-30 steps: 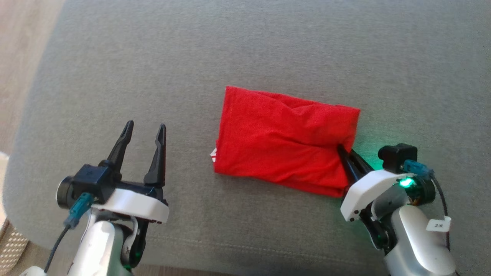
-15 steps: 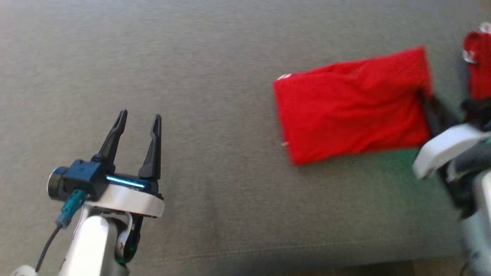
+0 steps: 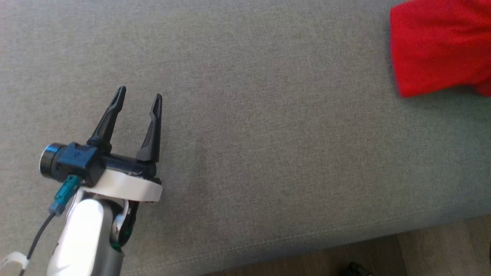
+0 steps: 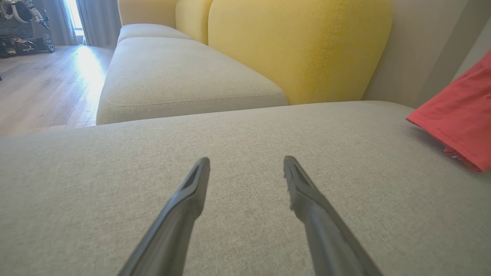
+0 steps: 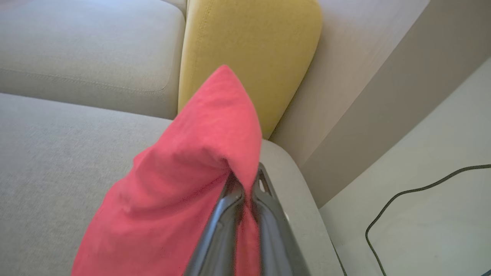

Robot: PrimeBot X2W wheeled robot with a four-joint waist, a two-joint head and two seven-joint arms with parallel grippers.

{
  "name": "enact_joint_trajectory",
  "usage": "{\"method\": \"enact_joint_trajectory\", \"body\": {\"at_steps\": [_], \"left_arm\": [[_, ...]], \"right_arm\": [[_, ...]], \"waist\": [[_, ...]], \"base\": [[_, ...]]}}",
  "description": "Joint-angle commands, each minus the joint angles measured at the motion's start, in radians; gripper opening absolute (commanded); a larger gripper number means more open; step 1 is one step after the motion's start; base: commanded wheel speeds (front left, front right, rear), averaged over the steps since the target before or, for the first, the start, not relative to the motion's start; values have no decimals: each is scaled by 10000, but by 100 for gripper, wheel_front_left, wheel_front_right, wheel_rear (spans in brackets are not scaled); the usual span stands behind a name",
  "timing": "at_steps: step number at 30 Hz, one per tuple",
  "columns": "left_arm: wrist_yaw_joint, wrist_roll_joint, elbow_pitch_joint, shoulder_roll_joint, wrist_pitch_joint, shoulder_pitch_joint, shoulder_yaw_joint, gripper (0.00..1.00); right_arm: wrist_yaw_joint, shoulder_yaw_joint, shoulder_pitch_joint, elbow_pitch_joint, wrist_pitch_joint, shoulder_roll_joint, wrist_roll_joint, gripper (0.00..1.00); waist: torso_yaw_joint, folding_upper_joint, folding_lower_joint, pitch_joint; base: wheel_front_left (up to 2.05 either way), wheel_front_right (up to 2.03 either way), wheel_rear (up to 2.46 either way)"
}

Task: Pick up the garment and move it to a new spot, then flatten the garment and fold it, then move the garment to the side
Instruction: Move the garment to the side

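Now in hand: last step, moving the folded garment point(image 5: 180, 184) aside.
Place: lifted at the far right corner of the seat cushion point(image 3: 268, 153).
Right gripper point(image 5: 245, 180): clenched on the garment's edge.
Left gripper point(image 3: 140, 92): spread wide, empty, near front left.
Next: lowering flat, then releasing without spoiling the fold.

The garment point(image 3: 441, 46) is plain red cloth, folded up and kinda bunched. One edge is pinched tight in the right gripper point(image 5: 246, 178) jaws, and the rest droops down over the right end of the grey sofa seat point(image 3: 245, 134).
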Motion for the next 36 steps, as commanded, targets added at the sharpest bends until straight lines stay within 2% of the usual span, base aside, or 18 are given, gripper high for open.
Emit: {"method": "enact_joint_trajectory", "body": {"at_steps": [1,6,7,8,9,15,22,26,29,33,36], "left_arm": [[-26,114,-422,253,-42,-386,341,100],[-22,130,-549,390,40,-539,334,100],[-24,125,-566,408,51,-562,329,100],[-24,121,-579,425,59,-578,325,100],[-16,117,-595,443,64,-585,329,100],[29,44,-591,562,59,-586,408,100],[126,-49,-400,582,29,-382,433,100],[251,-178,-190,528,-1,-68,516,100],[382,-281,-89,446,-21,212,581,100],[554,-417,16,315,-46,577,660,100],[625,-469,50,245,-58,727,677,100]], "right_arm": [[-9,-95,-267,-308,-30,-481,92,0],[-9,-410,-667,172,-295,-580,240,0],[-9,-455,-726,256,-400,-564,236,14],[-9,-525,-769,336,-496,-503,244,67],[-9,-593,-782,403,-576,-434,210,100],[-9,-1205,-474,455,-1013,209,36,100],[-9,-1780,661,-699,-1623,1850,-57,100],[-9,-1251,1593,-1548,-1996,2967,-156,100],[-9,-456,2295,-1943,-2012,3696,-164,100],[-9,530,3062,-2142,-2175,4135,-209,100],[-9,889,3314,-2064,-2285,4261,-92,100]], "waist": [[-107,0,-1,148],[-239,0,-1,429],[-253,0,-1,468],[-267,0,-1,497],[-294,0,-1,525],[-434,0,-1,594],[-541,0,-1,132],[-525,0,-1,-457],[-420,0,-1,-863],[-81,0,-1,-1416],[162,0,-1,-1681]], "base": [[0,0,0],[0,0,0],[0,0,0],[0,0,0],[0,0,0],[0,0,0],[0,0,0],[0,0,0],[0,0,0],[0,0,0],[0,0,0]]}}
